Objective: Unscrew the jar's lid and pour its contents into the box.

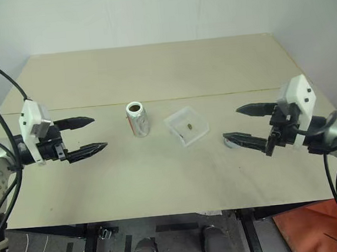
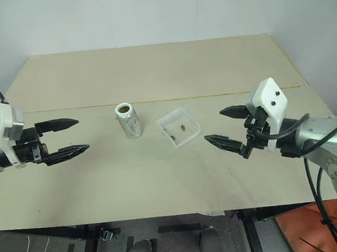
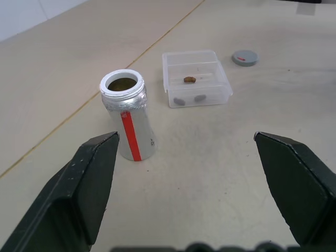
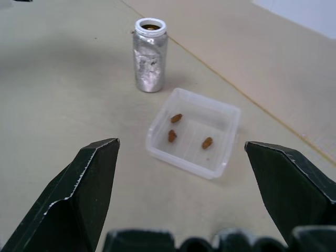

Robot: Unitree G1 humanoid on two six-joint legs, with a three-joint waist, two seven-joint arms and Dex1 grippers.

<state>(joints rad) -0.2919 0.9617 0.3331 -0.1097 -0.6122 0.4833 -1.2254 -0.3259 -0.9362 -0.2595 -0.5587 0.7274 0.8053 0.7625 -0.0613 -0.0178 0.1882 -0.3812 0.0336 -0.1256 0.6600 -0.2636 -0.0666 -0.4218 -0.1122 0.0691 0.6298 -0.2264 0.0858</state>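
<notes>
Both end effectors hang wide open and empty over the bench [image 1: 161, 179]: your left end effector [image 1: 92, 134] points in from the left, your right end effector [image 2: 224, 126] from the right, with the task's things lined up between them. The jar [image 1: 137, 119] stands upright, long axis vertical, mouth open, no cap on it; it sits nearer your left end effector, a little off the line that the left one points. The box [image 1: 187, 125] lies just beside the jar on its right, apart from it and not touching, and closer to your right end effector. The contents [image 4: 177, 118] are in the box: three small brown pieces in the right wrist view. The lid [image 3: 245, 58] lies flat on the bench past the box, near your right end effector. By my read the pour looks done; whether anything is left inside the jar I cannot tell, its mouth only shows dark. If you go back for the jar, left arm is the nearer one, side approach across the body. Materials: jar body whitish with a crinkled silvery look, red stripe down one side, white threaded neck; box is thin clear plastic, shallow, rounded corners, probably slides easily; lid is matte grey with a red mark; bench top is plain beige with a seam running across.
</notes>
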